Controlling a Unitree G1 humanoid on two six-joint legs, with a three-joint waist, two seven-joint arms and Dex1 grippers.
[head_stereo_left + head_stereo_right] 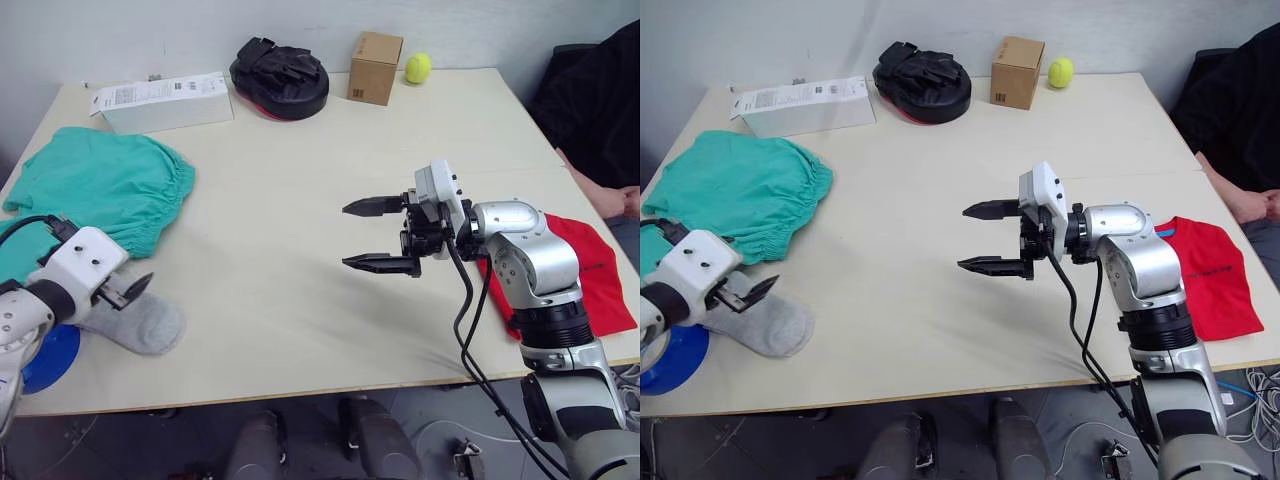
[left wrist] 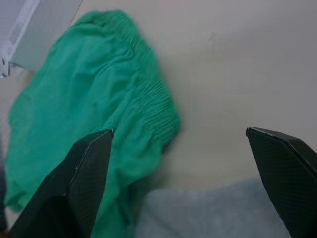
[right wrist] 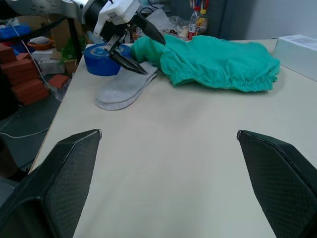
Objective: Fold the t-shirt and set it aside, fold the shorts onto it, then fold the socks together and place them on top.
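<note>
meanwhile the left gripper [image 1: 128, 289] hangs wide open and empty just over the socks [image 1: 140, 322], with the shorts [image 1: 100, 185] just beyond its fingertips. the right gripper [image 1: 378, 235] gapes wide, holding nothing, the t-shirt [image 1: 1208, 275] behind its wrist.

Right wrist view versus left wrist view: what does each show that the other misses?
Right wrist alone: the left gripper, open, above the socks, and a blue tape roll. Left wrist alone: a close look at the gathered hem of the shorts. Both share the teal shorts, the grey socks and the table.
</note>
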